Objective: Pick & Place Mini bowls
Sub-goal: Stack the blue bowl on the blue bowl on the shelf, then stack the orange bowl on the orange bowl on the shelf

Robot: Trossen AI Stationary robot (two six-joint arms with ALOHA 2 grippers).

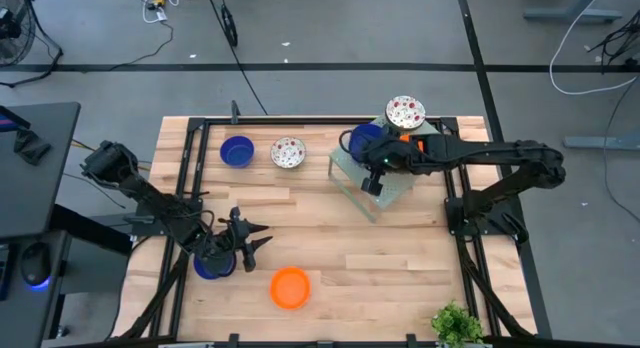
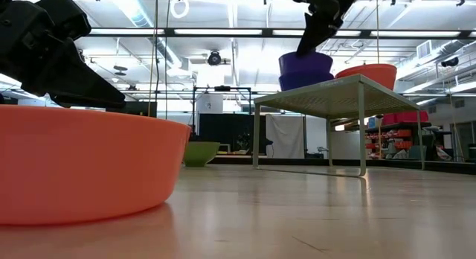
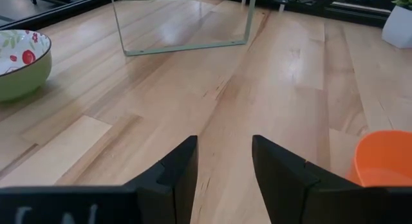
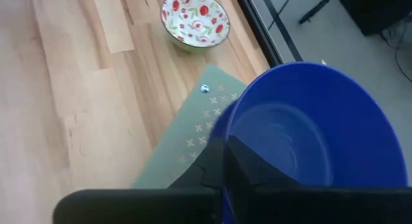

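- Wooden table carries a pale green rack near its far right edge.
- Right gripper is clenched on the rim of a blue bowl, held over the rack.
- Left gripper is released, empty, near the front left corner beside an orange bowl.
- Procedure: lower the blue bowl level, seat it fully in the other blue bowl on the rack, then release; avoid knocking neighbouring bowls.
- Other bowls lie along the far edge.

grey floor, bright ceiling lights
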